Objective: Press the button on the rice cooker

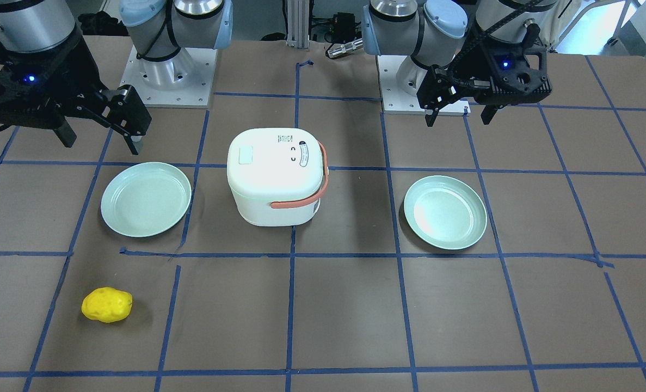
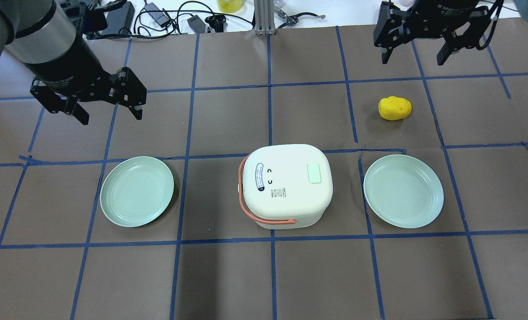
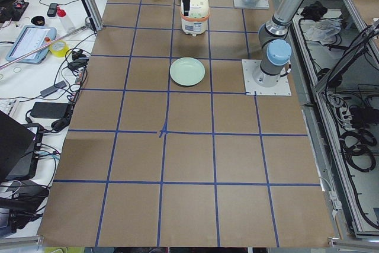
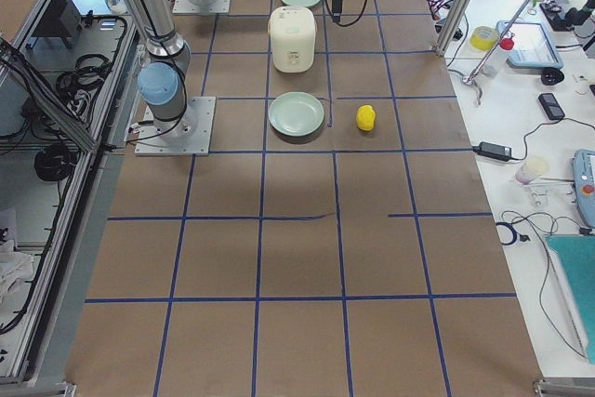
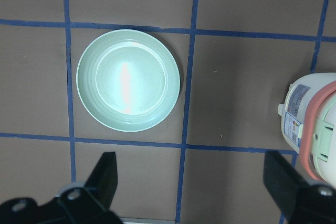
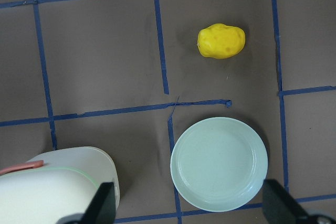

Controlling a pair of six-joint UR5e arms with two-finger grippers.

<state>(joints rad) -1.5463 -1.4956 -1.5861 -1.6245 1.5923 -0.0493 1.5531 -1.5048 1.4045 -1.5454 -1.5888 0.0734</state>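
The white rice cooker (image 2: 286, 184) with an orange handle stands at mid table, lid shut. A pale green rectangular button (image 2: 313, 173) sits on its lid; it also shows in the front view (image 1: 245, 154). My left gripper (image 2: 111, 116) is open and empty, hovering beyond the left plate, well away from the cooker. My right gripper (image 2: 413, 60) is open and empty, high at the far right, beyond the yellow object. The left wrist view shows the cooker's side (image 5: 310, 124) at its right edge. The right wrist view shows the cooker (image 6: 58, 187) at lower left.
Two pale green plates flank the cooker, one on the left (image 2: 137, 191) and one on the right (image 2: 403, 191). A yellow lumpy object (image 2: 394, 108) lies beyond the right plate. Blue tape lines grid the brown table. Cables and tools lie along the far edge.
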